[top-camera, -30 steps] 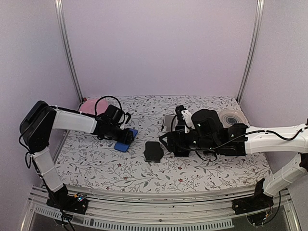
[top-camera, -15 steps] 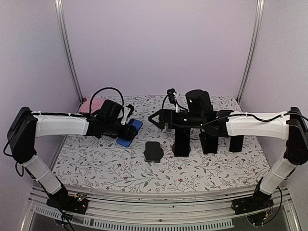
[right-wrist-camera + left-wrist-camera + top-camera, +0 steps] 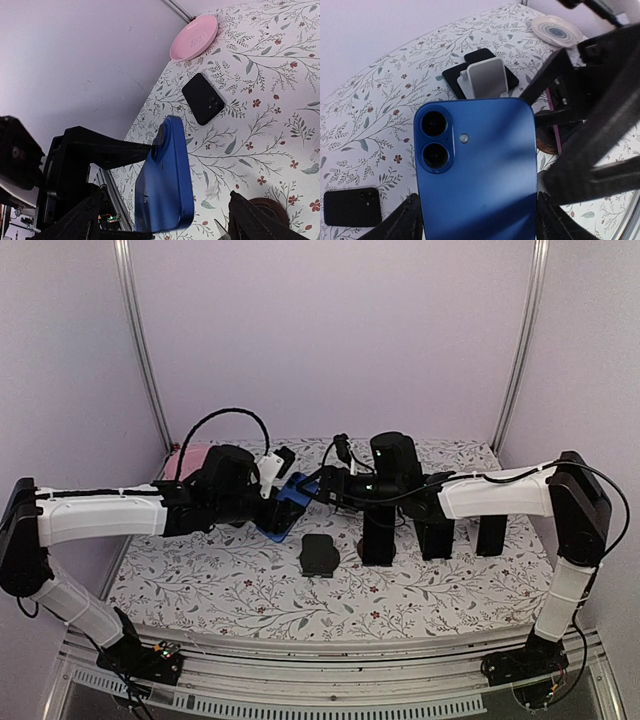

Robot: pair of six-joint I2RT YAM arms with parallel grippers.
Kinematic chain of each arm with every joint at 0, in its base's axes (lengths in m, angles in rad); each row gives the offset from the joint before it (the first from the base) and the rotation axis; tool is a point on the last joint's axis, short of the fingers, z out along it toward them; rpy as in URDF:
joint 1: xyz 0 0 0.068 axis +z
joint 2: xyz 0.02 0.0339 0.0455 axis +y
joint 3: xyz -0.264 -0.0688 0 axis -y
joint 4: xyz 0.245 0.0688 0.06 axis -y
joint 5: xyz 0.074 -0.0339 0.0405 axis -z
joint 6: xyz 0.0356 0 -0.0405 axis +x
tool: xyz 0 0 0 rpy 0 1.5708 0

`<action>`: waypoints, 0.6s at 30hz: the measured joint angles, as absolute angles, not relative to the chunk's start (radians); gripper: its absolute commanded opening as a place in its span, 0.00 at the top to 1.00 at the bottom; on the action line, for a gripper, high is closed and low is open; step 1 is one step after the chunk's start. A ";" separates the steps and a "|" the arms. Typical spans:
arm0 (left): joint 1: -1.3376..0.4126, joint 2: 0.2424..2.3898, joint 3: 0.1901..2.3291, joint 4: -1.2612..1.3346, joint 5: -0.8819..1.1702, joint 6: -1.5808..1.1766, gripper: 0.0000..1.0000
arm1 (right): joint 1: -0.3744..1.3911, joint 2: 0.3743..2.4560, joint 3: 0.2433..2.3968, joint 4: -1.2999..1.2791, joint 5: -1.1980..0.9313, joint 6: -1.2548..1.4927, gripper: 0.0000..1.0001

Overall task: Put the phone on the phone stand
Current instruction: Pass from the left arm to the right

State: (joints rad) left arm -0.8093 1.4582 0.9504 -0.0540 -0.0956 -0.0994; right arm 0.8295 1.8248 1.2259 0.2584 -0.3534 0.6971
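So the left gripper [image 3: 277, 505] was clamped on the blue phone [image 3: 477, 175]. In the left wrist view you could see one black finger [image 3: 406, 220] at each long edge near the bottom of the frame, and the phone's back filled the middle of the picture with the two camera lenses up near its top left corner. The phone was up off the table [image 3: 200, 580], held tilted roughly in the middle of the overhead view, so it wasn't on anything. The phone stand [image 3: 487, 77], a pale plate leaning on a black base, sat on the floral cloth past the phone's top edge, in the upper middle of that wrist frame, clearly apart from the phone. The right gripper [image 3: 332, 486] had its claw spread wide. Its two fingers [image 3: 75, 220] poked in at the bottom left and bottom right corners of its own camera, with the blue phone seen edge-on between them. I couldn't tell whether either finger was touching it. From above, the two grippers were just beside each other, the right one reaching in from the right side of the frame. There was also a black phone [image 3: 202, 98] lying flat on the cloth, a pink plate [image 3: 194, 37] at the top of the right wrist view, and a round white pad [image 3: 555, 32] in the top right corner of the left wrist view.
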 measured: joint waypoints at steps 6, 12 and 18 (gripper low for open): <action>-0.864 1.449 0.950 -0.033 -0.109 -0.072 0.49 | 0.813 1.868 1.226 0.344 -0.407 0.791 0.40; -0.876 1.450 0.950 -0.019 -0.130 -0.062 0.46 | 0.809 1.870 1.223 0.421 -0.444 0.863 0.92; -0.883 1.446 0.950 0.018 -0.144 -0.058 0.18 | 0.796 1.871 1.172 0.443 -0.458 0.904 0.97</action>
State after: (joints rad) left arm -0.8833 1.4456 0.9501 0.0177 -0.1440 -0.0578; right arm 0.7959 1.8706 1.1721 0.4427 -0.4576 0.9035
